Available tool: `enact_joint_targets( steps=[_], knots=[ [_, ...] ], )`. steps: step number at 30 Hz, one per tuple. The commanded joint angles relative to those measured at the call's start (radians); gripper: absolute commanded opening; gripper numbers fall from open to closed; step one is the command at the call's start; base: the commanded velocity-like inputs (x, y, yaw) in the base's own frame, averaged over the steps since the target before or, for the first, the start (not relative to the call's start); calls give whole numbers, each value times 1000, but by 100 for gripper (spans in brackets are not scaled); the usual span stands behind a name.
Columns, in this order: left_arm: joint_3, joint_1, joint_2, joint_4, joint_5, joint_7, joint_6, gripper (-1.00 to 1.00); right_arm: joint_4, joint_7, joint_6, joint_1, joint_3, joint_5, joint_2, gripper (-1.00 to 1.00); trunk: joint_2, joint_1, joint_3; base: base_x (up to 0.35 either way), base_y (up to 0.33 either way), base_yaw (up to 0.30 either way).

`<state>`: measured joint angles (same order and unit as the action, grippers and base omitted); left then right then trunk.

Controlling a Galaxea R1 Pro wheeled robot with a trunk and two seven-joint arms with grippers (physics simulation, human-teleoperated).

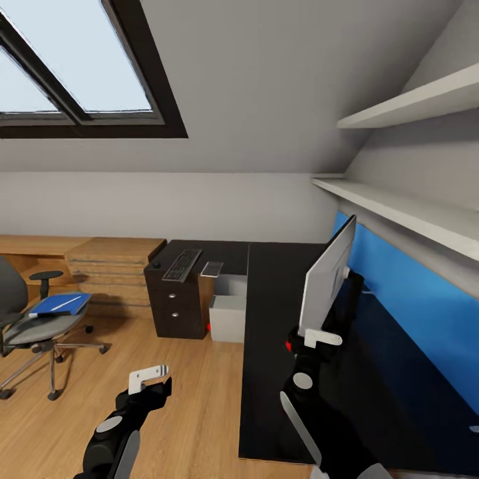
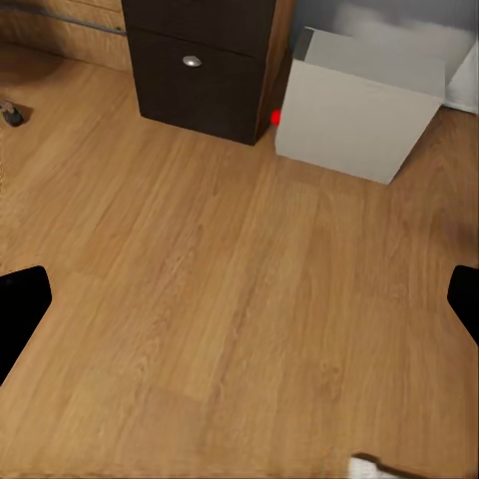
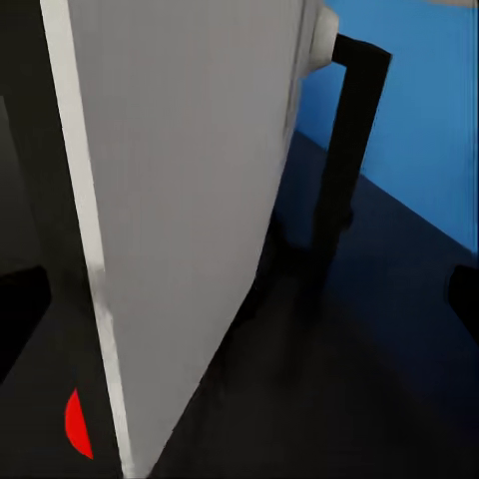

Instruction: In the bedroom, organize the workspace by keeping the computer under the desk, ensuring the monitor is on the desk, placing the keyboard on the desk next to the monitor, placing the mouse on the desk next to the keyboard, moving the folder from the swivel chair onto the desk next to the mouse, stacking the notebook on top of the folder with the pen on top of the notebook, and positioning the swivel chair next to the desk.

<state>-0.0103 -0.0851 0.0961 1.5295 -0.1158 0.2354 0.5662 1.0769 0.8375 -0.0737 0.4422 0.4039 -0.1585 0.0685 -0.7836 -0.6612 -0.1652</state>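
Under the sloped grey wall and skylight (image 1: 80, 60), the black surface (image 1: 279, 372) runs along the blue back panel (image 1: 412, 299) at my right. My right hand (image 1: 319, 338) stands with its fingers either side of the monitor (image 1: 327, 279), which is upright on the surface; I cannot tell if they touch it. My left hand (image 1: 150, 378) hangs open and empty over the wood floor (image 2: 230, 299). The keyboard (image 1: 182, 264) and mouse (image 1: 156, 264) lie at the far end, the computer (image 1: 228, 318) beneath. At far left, the folder (image 1: 60, 304) and pen (image 1: 61, 305) rest on the swivel chair (image 1: 33, 326).
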Motion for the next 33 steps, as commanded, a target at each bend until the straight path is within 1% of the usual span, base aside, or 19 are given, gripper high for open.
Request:
enact_joint_targets(
  steps=[1,7,16,19,26,29,33],
  knots=[
    [0,-1,1,1,-11,7,4,100,1,6,-8,1,3,-4,-1,100,-1,0,-2,-320,-86,0],
    [0,-1,1,1,-11,7,4,100,1,1,-6,1,8,-3,-1,100,-1,0,-2,-232,-149,0],
    [-2,-1,1,3,-12,6,4,100,1,-3,-3,1,10,-3,-1,100,-1,0,-2,-33,-47,0],
    [-2,-1,1,4,-12,6,4,100,1,-3,-3,1,11,-3,-1,100,-1,0,-2,-2,134,0],
    [-2,-1,1,4,-12,6,3,100,1,-4,-3,1,12,-3,-1,100,-1,0,-2,16,259,0],
    [-1,-1,1,4,-12,6,3,100,1,-4,-3,1,12,-3,-1,100,-1,0,-2,107,214,0],
    [1,-1,1,4,-10,6,2,100,1,-6,-3,1,11,-3,-2,100,-1,0,-2,148,67,0]
  ],
)
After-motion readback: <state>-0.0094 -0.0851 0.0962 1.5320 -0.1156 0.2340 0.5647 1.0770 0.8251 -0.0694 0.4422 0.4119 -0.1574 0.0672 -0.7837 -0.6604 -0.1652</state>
